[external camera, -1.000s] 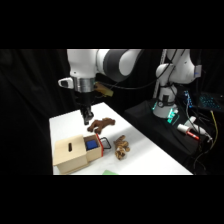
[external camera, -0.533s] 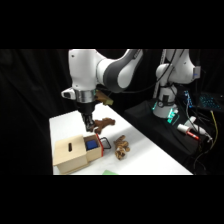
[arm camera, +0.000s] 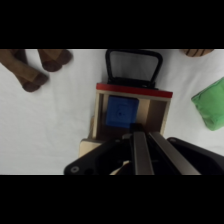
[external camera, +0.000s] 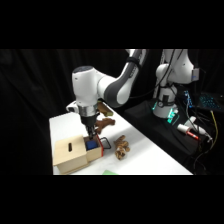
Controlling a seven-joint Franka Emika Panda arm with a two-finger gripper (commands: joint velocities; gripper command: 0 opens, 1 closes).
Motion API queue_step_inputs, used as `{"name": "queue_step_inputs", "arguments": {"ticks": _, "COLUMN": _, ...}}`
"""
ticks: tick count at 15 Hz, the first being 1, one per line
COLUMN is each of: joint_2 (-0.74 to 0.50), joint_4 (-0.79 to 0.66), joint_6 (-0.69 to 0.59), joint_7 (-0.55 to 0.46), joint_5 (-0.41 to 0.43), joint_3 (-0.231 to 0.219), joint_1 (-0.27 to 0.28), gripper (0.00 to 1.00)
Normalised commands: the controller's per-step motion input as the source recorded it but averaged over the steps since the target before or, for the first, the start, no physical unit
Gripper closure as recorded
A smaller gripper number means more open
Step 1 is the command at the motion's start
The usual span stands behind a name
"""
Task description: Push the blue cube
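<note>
in the side view, the tan wooden box [external camera: 70, 156] with a dark slot in its top face sits at the left of the white counter [external camera: 150, 160]. a short open tray [external camera: 93, 150] sticks out from the box's right side, and the blue cube [external camera: 91, 146] sits in that tray. the white arm comes down from above, and its end effector [external camera: 90, 133] hangs directly over the cube, just above it. behind and to the right lies a dark brown branching piece [external camera: 104, 122], and further right a lighter brown knobbly object [external camera: 121, 146] rests on the counter. a bit of green [external camera: 110, 172] shows at the counter's front edge.

in the wrist view, dark brown rounded lobes [arm camera: 36, 67] lie at the upper left. in the middle, the blue cube [arm camera: 121, 111] rests inside the pale wooden tray [arm camera: 155, 112], toward its left wall, with a red strip [arm camera: 134, 90] along the tray's far edge and a black loop handle [arm camera: 133, 65] beyond it. the end effector [arm camera: 141, 145] rises from the bottom just below the cube, its fingers [arm camera: 139, 152] pressed together with nothing between them. a green lump [arm camera: 212, 105] lies at the right edge.

no writing or labels can be read on anything.
</note>
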Motion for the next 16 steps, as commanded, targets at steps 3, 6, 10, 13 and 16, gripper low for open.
{"name": "queue_step_inputs", "arguments": {"ticks": 3, "joint_2": 0.16, "joint_4": 0.08, "joint_6": 0.22, "joint_7": 0.01, "joint_5": 0.083, "joint_3": -0.009, "joint_1": 0.021, "gripper": 0.98}}
{"name": "queue_step_inputs", "arguments": {"ticks": 6, "joint_2": 0.14, "joint_4": 0.11, "joint_6": 0.18, "joint_7": -0.01, "joint_5": 0.112, "joint_3": 0.001, "joint_1": 0.003, "gripper": 0.96}}
{"name": "queue_step_inputs", "arguments": {"ticks": 10, "joint_2": 0.16, "joint_4": 0.17, "joint_6": 0.14, "joint_7": -0.05, "joint_5": 0.161, "joint_3": 0.034, "joint_1": -0.039, "gripper": 0.97}}
{"name": "queue_step_inputs", "arguments": {"ticks": 13, "joint_2": 0.17, "joint_4": 0.19, "joint_6": 0.12, "joint_7": -0.06, "joint_5": 0.139, "joint_3": 0.040, "joint_1": -0.047, "gripper": 0.97}}
{"name": "queue_step_inputs", "arguments": {"ticks": 16, "joint_2": 0.16, "joint_4": 0.18, "joint_6": 0.10, "joint_7": -0.08, "joint_5": 0.123, "joint_3": 0.043, "joint_1": -0.051, "gripper": 0.97}}
